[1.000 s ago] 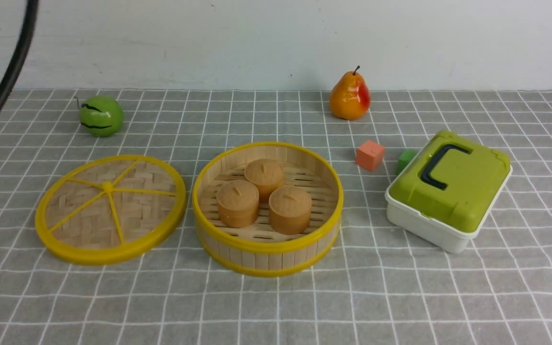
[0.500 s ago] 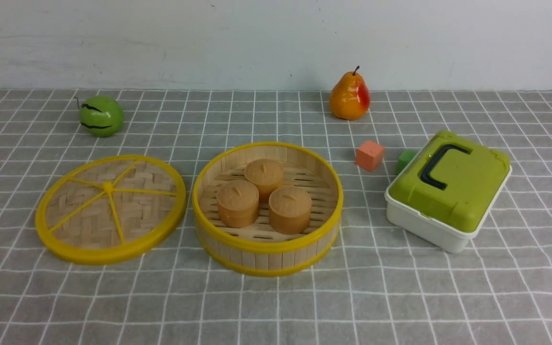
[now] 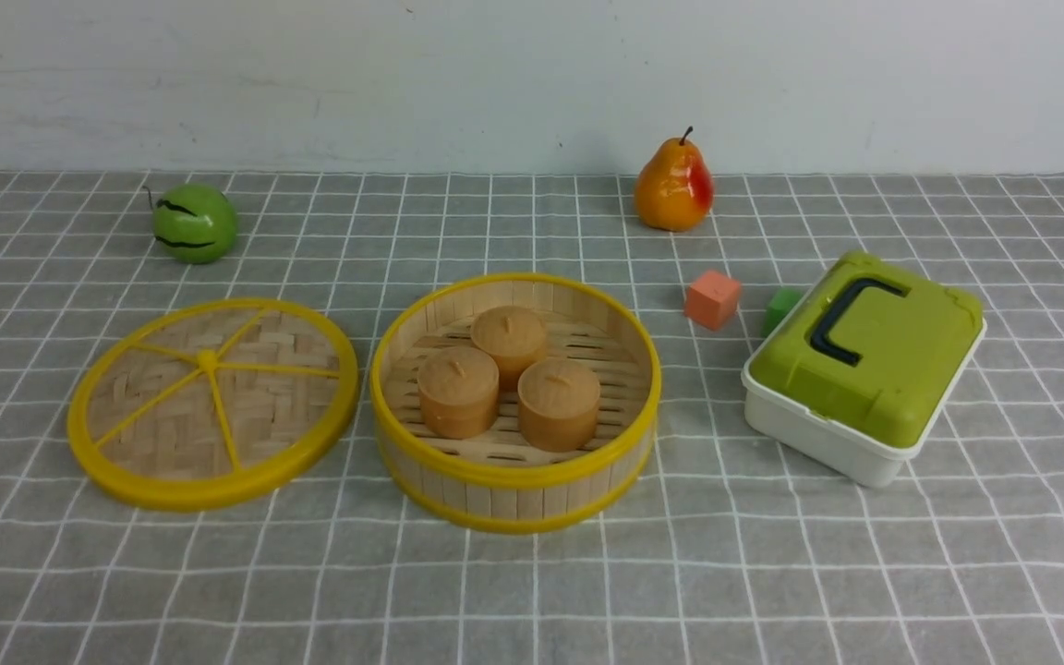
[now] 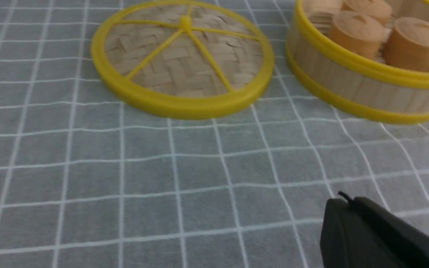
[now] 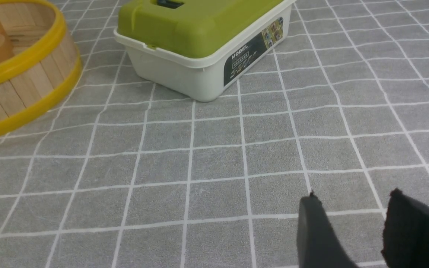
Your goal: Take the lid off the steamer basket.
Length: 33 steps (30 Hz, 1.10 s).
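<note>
Woven bamboo lid (image 3: 213,404) lay flat just left of the steamer basket (image 3: 513,480), well clear of the left gripper (image 4: 343,204), fingers pressed together and empty; right gripper (image 5: 354,196) fingers stood apart, empty.

lid (image 3: 213,404) — off, lying flat | steamer basket (image 3: 513,494) — uncovered, just beside

A staged lab tabletop: grey checked tablecloth (image 3: 532,591), bare white wall (image 3: 310,74), toy pear (image 3: 675,189)

"MODEL" in white capitals on a dark label (image 5: 253,52), on the box (image 5: 173,74) side wall, smaller line beneath too blurred to read
</note>
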Each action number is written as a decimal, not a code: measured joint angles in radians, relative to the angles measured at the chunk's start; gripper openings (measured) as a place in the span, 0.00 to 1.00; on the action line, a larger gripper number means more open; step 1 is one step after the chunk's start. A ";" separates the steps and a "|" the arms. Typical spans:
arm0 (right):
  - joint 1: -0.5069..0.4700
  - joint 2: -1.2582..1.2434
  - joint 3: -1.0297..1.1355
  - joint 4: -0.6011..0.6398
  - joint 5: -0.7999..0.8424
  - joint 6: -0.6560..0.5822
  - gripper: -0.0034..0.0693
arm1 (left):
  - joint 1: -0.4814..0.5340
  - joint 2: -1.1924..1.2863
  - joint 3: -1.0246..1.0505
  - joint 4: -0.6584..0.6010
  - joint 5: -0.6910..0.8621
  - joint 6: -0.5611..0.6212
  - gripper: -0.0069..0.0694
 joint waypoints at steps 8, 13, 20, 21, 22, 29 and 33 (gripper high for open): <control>0.000 0.000 0.000 0.000 0.000 0.000 0.38 | 0.000 -0.104 0.207 0.292 -0.271 -0.401 0.07; 0.000 0.000 0.000 0.000 0.000 0.000 0.38 | 0.000 -0.138 0.213 0.277 -0.087 -0.384 0.07; 0.000 0.000 0.000 0.000 0.000 0.000 0.38 | 0.000 -0.138 0.217 0.202 -0.073 -0.257 0.07; 0.000 0.000 0.000 0.000 0.000 0.000 0.38 | 0.000 -0.138 0.217 0.191 -0.073 -0.246 0.07; 0.000 0.000 0.000 0.000 0.000 0.000 0.38 | 0.000 -0.138 0.217 0.184 -0.073 -0.241 0.07; 0.000 0.000 0.000 0.000 0.000 0.000 0.38 | 0.000 -0.138 0.217 0.135 -0.073 -0.232 0.07; 0.000 0.000 0.000 0.000 0.000 0.000 0.38 | 0.000 -0.138 0.217 0.111 -0.073 -0.232 0.07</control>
